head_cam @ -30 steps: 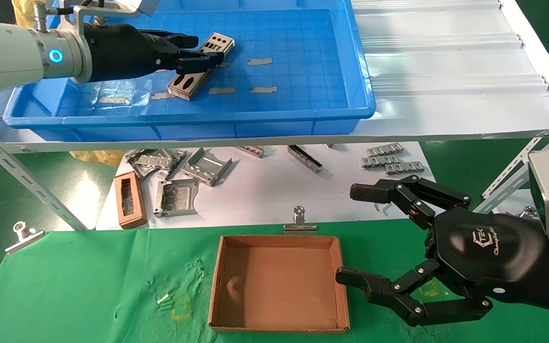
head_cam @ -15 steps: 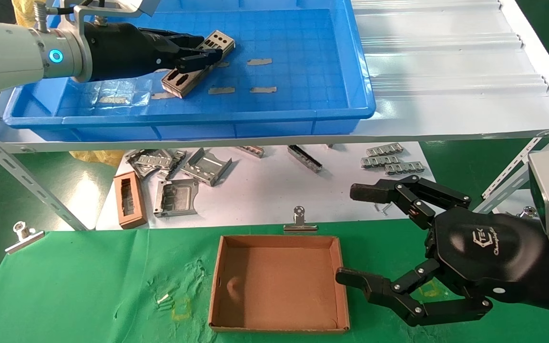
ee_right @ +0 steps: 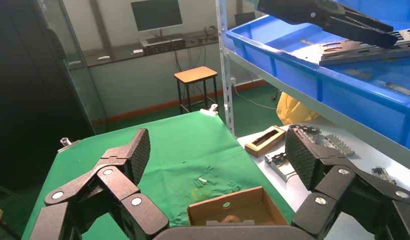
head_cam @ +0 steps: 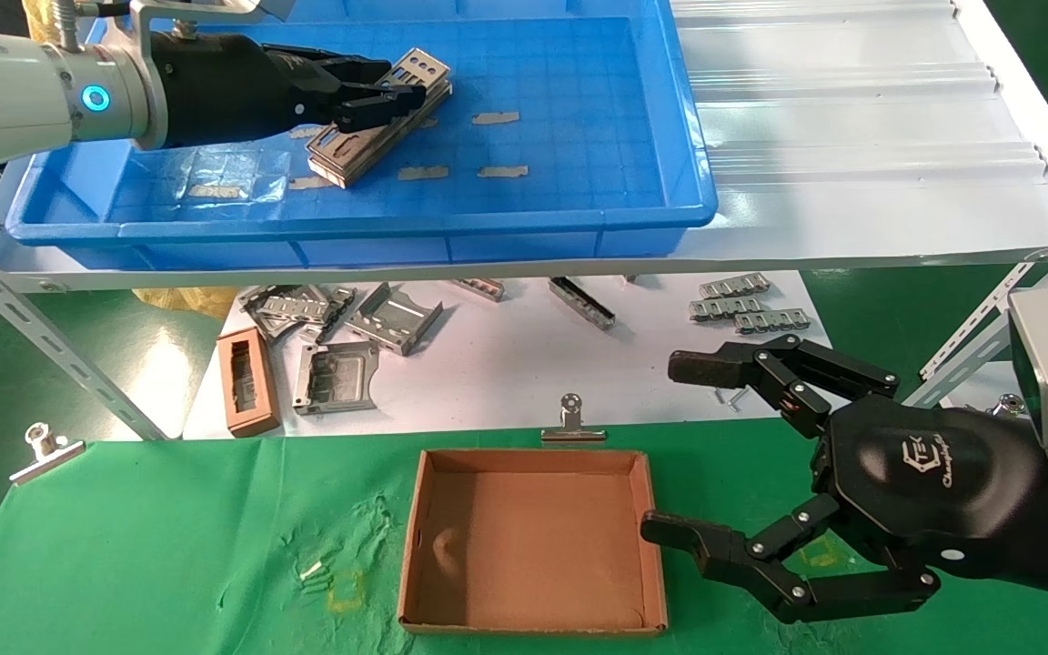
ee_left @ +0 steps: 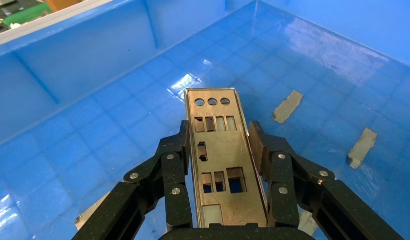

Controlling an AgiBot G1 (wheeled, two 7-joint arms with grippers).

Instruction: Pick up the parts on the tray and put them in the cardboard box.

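Right tool (head_cam: 670, 446): idle nearest the camera, fingers spread wide apart and holding nothing, hovering just beside the right wall of the cardboard box (head_cam: 531, 541).
Cardboard box: sits on the green-covered surface (head_cam: 142, 537), with no parts inside as far as the head view shows.
Lower white surface (head_cam: 506, 364): beyond the box, scattered with bent grey brackets (head_cam: 369, 318) and a small brown block (head_cam: 246, 380); none of these belong to the job.
Tray (head_cam: 660, 127): on the shelf farthest back, with grey tape scraps (head_cam: 495, 117) on its floor.
Parts (head_cam: 378, 118): in the left half of the tray, held at a tilt; the head view suggests more than one plate stacked together, though the wrist view shows only the top one (ee_left: 220, 155).
Left tool (head_cam: 378, 105): reaching into the tray, its two fingers (ee_left: 172, 175) closed against the long edges of the plate, gripping it across its width near mid-length.
Handling: thin sheet metal, probably light and stiff but slick, with sharp edges; an edge grip near the middle should keep it balanced.
Risk: if it is a stack, a lower plate could slide out while travelling to the box.
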